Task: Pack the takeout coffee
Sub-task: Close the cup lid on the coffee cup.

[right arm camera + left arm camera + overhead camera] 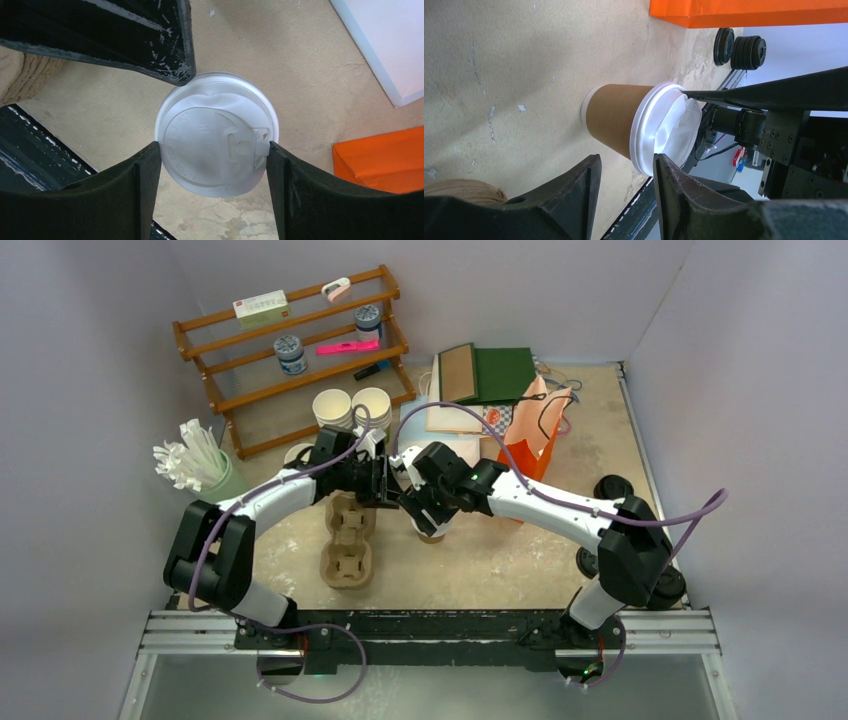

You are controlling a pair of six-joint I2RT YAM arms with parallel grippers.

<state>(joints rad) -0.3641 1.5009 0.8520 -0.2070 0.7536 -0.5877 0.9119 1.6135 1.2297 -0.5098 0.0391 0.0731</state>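
A small brown kraft-paper cup (pixel 616 117) stood upright on the mottled beige table (pixel 499 60), capped with a round white plastic lid (pixel 200 125). It was near the moulded brown pulp cup carrier (pixel 348 545), on that carrier's right and not in any of its wells. The orange paper bag (pixel 535 455) stood behind it.

The right gripper (pixel 215 149) hung straight above the cup. Its two black fingers pressed against opposite sides of the lid's rim, grasping the lid across its full width.

The left gripper (pixel 626 160) sat at the cup's side, level with its top. Its jaws stood apart, holding nothing. One of its fingertips (pixel 177 70) touched the lid's edge, and the lid's dome looked a bit crumpled on that side.
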